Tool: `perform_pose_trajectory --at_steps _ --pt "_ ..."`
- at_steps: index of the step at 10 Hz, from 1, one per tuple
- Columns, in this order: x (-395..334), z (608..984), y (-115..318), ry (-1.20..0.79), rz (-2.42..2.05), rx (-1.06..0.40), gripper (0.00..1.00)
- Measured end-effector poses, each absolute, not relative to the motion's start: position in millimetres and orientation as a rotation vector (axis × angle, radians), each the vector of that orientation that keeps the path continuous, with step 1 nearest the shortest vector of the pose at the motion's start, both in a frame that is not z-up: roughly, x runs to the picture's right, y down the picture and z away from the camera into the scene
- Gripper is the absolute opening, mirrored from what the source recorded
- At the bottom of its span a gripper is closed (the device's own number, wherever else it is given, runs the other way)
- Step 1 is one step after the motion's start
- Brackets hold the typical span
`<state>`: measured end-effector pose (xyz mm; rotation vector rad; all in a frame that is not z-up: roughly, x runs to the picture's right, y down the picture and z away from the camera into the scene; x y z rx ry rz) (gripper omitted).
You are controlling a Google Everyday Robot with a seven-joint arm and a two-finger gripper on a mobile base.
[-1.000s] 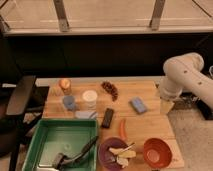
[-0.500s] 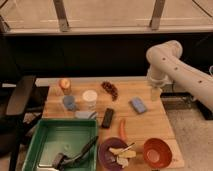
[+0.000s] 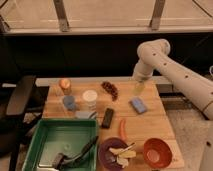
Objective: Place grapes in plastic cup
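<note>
- The hand (image 3: 139, 86) has been swung left, just right of the grapes (image 3: 110, 90); its grip cannot be told.
- The grapes are left unmoved on the worktop (image 3: 150, 125).

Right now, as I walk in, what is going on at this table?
A robot arm reaches in from the right. Its hand hangs over the back of the wooden table, to the right of the grapes. The grapes lie on the table, not yet picked up. The light-blue cup that they should go into stands further left, beside the taller white cup.
</note>
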<state>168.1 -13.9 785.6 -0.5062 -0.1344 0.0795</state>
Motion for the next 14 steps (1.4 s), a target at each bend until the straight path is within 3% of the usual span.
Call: perform_pose_trajectory --at_steps 3,7,14 --pt "152.2 787.2 -23.6 -0.147 0.191 -0.424 0.65" --pt "149.9 791.1 -21.1 -0.111 0.175 -0.423 0.65" --pt "93.0 878.7 -12.1 -0.188 0.263 -0.444 0.65"
